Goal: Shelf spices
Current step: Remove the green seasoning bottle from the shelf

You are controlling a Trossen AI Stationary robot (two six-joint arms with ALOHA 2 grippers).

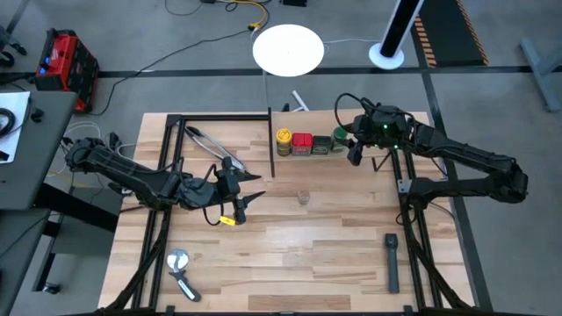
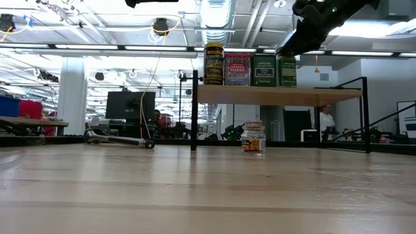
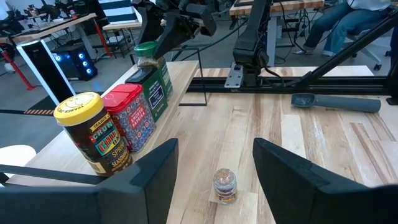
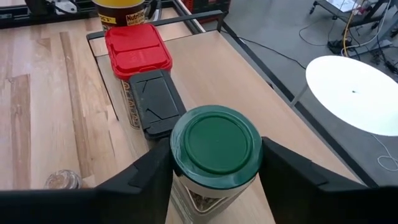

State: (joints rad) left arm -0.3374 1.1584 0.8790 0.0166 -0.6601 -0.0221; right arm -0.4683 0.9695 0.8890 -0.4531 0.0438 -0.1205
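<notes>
On the pale light-wood shelf (image 1: 369, 162) with thin black metal uprights, four spice containers stand in a row: a yellow round jar (image 1: 284, 141), a red square tin (image 1: 302, 143) touching it, a dark green square tin (image 1: 321, 145), then a green-lidded jar (image 4: 214, 149). The right gripper (image 4: 216, 171) sits over the shelf's row end, fingers spread either side of the green-lidded jar. A small clear-tan jar (image 1: 304, 197) stands on the slatted tabletop (image 1: 290, 254) just in front of the shelf. The left gripper (image 3: 214, 168), fingers apart and empty, waits near that jar, away from the shelf.
</notes>
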